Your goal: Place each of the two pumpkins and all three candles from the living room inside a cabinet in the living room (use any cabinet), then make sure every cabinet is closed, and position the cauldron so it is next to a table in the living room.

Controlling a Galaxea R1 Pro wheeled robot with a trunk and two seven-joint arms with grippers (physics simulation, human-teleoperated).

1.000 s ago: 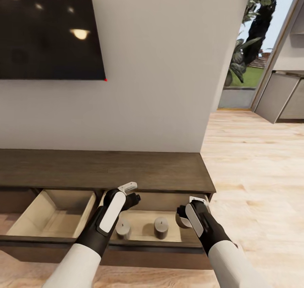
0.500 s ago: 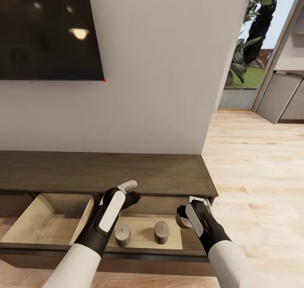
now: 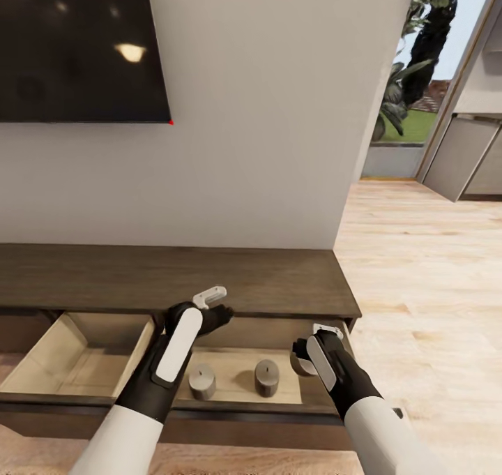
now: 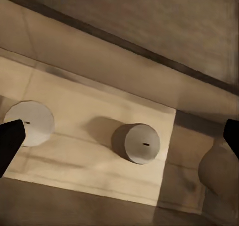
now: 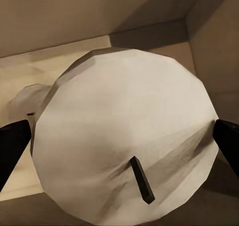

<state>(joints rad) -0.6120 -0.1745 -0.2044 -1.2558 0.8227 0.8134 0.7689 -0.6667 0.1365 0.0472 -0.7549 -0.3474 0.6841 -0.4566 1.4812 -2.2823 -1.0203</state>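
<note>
two candles (image 3: 202, 382) in drawer (image 3: 244, 384), right pincer (image 5: 119, 136) clamping third candle (image 5: 124, 141)

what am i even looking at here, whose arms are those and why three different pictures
A simulated two-armed robot. The head camera looks down over both arms at a dark wooden cabinet with two open drawers. The other pictures come from cameras on each wrist. Two candles stand in the right-hand drawer. The left hand hangs open above them, holding nothing. The right hand holds a third candle over that drawer, its black fingertips on either side.
</note>
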